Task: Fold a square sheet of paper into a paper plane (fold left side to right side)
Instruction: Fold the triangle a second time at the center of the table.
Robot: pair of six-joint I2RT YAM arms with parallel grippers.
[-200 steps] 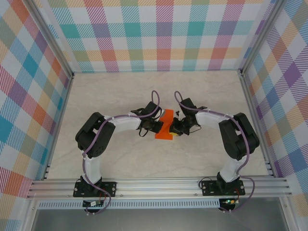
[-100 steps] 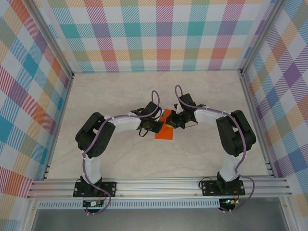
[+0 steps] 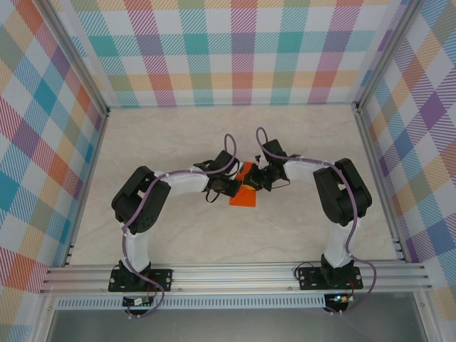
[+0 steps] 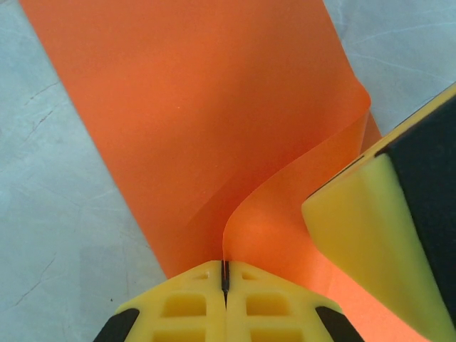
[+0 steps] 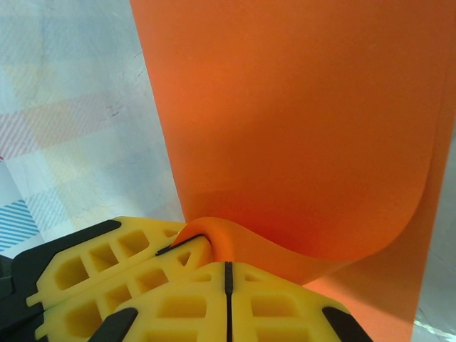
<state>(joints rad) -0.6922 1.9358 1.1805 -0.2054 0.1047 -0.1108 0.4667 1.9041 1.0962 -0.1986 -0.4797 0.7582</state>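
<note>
The square sheet of paper [image 3: 244, 197] is bright orange and lies at the table's middle with one side lifted and curling over. My left gripper [image 3: 229, 187] is at its left edge. In the left wrist view its yellow jaws [image 4: 225, 274] are shut on a thin upstanding edge of the paper [image 4: 214, 107]. My right gripper [image 3: 258, 179] meets it from the right. In the right wrist view that gripper [image 5: 228, 274] is shut, with the curled paper [image 5: 299, 128] rising from its tip. The two grippers almost touch. No paper plane shape shows.
The marbled table [image 3: 178, 142] is walled on three sides by checkered panels [image 3: 235, 50]. An aluminium rail [image 3: 235, 274] carries both arm bases at the near edge. The left gripper's yellow fingers [image 5: 107, 274] crowd the right wrist view.
My right gripper has moved toward the back of the table and slightly left, and the lifted side of the orange paper has gone with it. The left arm has stayed put.
</note>
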